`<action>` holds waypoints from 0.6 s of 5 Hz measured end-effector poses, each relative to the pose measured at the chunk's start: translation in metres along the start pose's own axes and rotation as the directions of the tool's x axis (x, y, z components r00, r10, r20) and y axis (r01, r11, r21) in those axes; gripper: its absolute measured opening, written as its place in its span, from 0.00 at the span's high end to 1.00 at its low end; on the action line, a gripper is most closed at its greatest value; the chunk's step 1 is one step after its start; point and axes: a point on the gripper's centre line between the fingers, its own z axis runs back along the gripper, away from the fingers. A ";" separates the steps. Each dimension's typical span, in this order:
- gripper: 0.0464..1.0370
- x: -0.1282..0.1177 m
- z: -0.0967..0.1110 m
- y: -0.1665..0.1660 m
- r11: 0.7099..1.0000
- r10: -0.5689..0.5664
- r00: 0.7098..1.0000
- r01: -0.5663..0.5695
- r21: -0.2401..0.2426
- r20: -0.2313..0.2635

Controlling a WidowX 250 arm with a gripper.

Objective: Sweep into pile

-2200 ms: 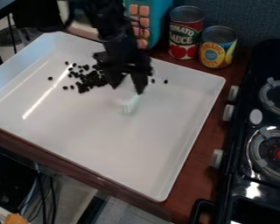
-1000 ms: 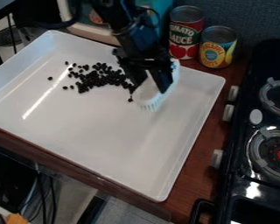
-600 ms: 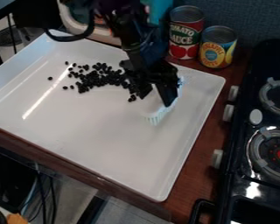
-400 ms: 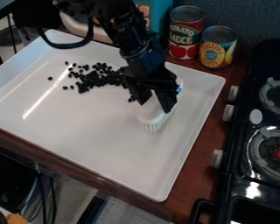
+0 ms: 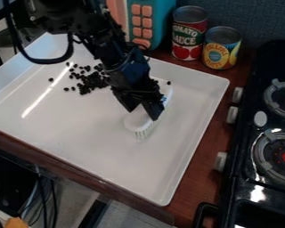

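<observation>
White tray (image 5: 109, 153), dark beans (image 5: 92, 81) scattered inside, brush (image 5: 141, 127) over it

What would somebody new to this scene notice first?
Probably the black robot arm slanting in from the upper left over a big white tray, its hand holding a pale brush. Next, the dark bits clustered in the tray's upper left, then the red can and yellow can beyond its far edge.

Beans (image 5: 92, 82) in tray (image 5: 103, 151), stove (image 5: 242, 181) right
</observation>
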 end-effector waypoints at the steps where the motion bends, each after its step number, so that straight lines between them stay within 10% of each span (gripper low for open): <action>1: 0.32 -0.002 0.005 0.019 1.000 0.013 1.000 -0.014 0.024 0.026; 3: 0.32 0.008 0.023 0.061 0.991 0.111 0.991 -0.116 0.071 0.072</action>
